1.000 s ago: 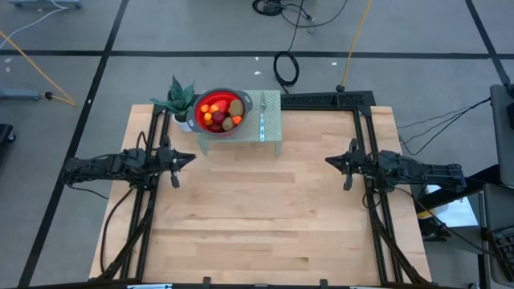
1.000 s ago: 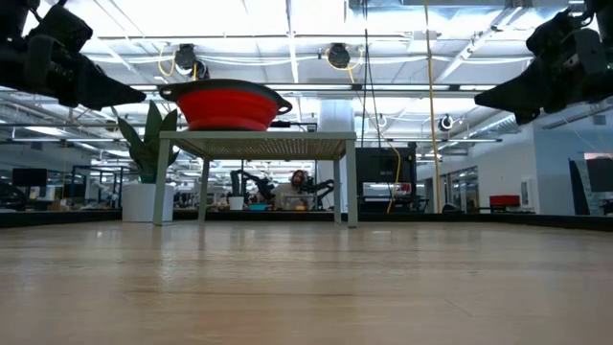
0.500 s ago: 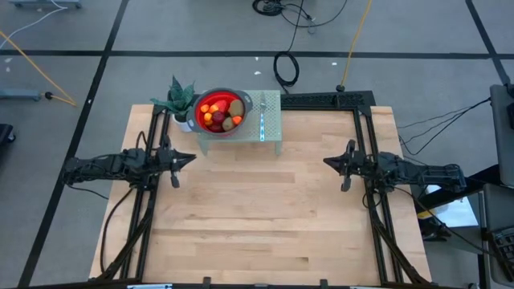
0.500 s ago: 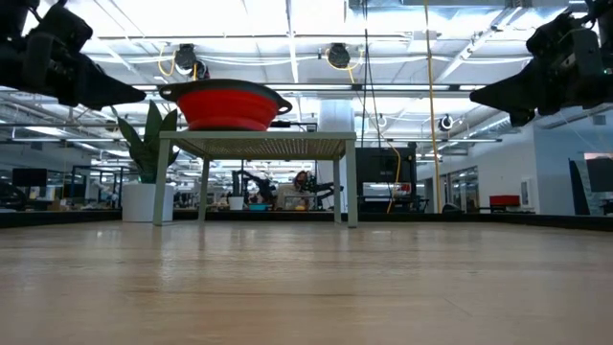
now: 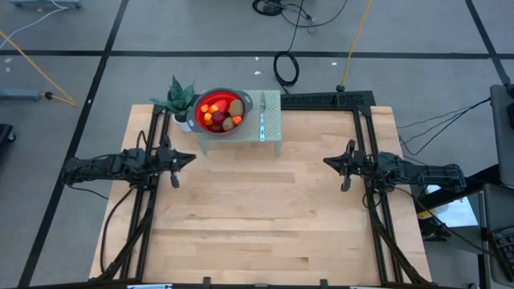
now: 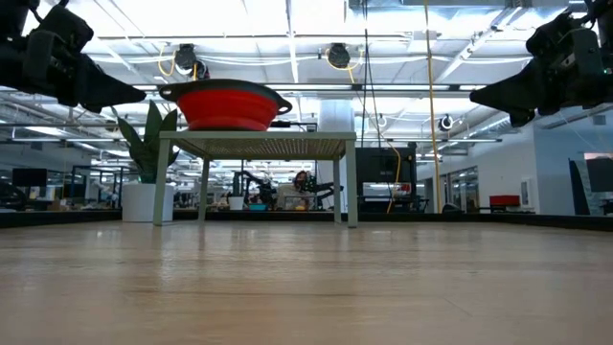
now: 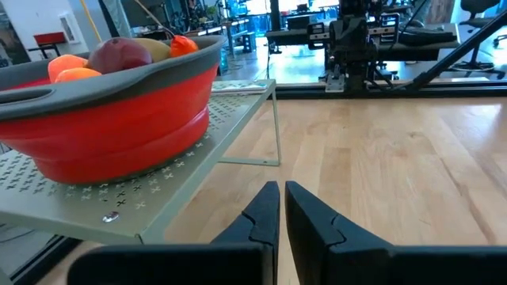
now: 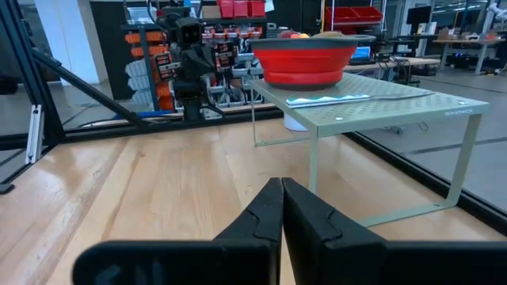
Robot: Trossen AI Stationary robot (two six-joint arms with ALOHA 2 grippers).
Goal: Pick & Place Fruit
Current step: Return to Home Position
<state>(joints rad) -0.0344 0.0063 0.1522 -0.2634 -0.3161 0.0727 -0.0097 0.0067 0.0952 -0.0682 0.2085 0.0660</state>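
- Wooden table [image 5: 257, 209]: light plank top, with a dark frame along its left and right sides and at its far right corner.
- Left arm: lies along the left side of the table and points inward. The left gripper [image 5: 191, 157] hovers over the wood, near the front left leg of the shelf. In the left wrist view its two fingers are pressed together with only a hairline slit between them, and they grip nothing.
- Right arm: mirrors it on the right side. The right gripper [image 5: 327, 161] is over bare wood, well apart from the shelf. In the right wrist view its fingers are closed tip to tip and hold nothing.
- Shelf [image 5: 274, 132]: pale green perforated metal on thin legs, at the far edge of the table, left of centre.
- Red bowl [image 7: 119, 134]: grey rim, sits on the left part of the shelf.
- Potted plant [image 5: 178, 98]: green leaves, just beside the bowl, off the far left corner of the shelf.
- Fruit [image 5: 218, 112]: all heaped inside the red bowl. A dark red round one [image 7: 119, 55] is near the middle, small orange pieces [image 7: 67, 67] are beside it, and a brownish-green oval [image 5: 236, 107] is toward the right side.
- Blue-and-white stick [image 5: 263, 120]: lies flat on the shelf, to the right of the bowl and apart from it.
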